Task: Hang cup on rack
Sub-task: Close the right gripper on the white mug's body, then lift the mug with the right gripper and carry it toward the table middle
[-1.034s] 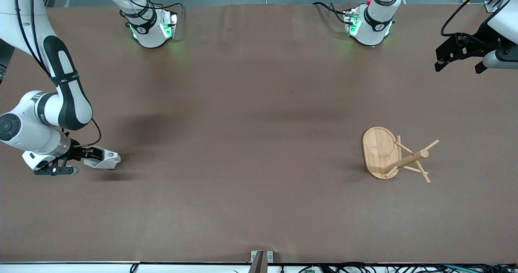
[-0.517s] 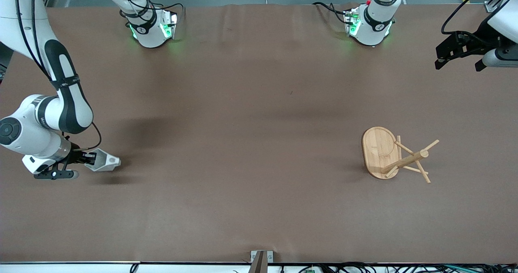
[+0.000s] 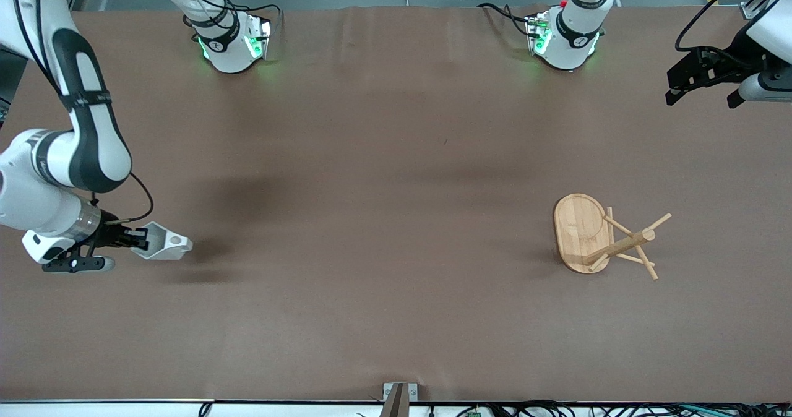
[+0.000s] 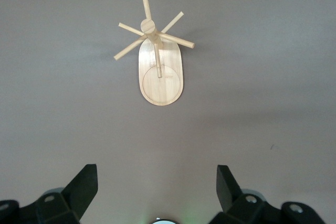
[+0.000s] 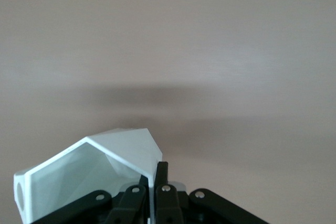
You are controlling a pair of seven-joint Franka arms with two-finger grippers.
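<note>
Pinching only a thin wall of the cup (image 3: 162, 242) at lower left, the right gripper (image 3: 137, 241) risks a slip en route to the rack (image 3: 603, 236) at lower right — the left gripper (image 4: 156, 195), upper right, waits spread.

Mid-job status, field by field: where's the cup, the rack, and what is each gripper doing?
cup: white faceted cup, held in the air over the table at the right arm's end
right gripper: shut on the cup's wall, fingers pinching it
rack: bamboo rack standing toward the left arm's end, pegs bare
left gripper: open, waiting high over the table's edge, empty
hang: not yet done
</note>
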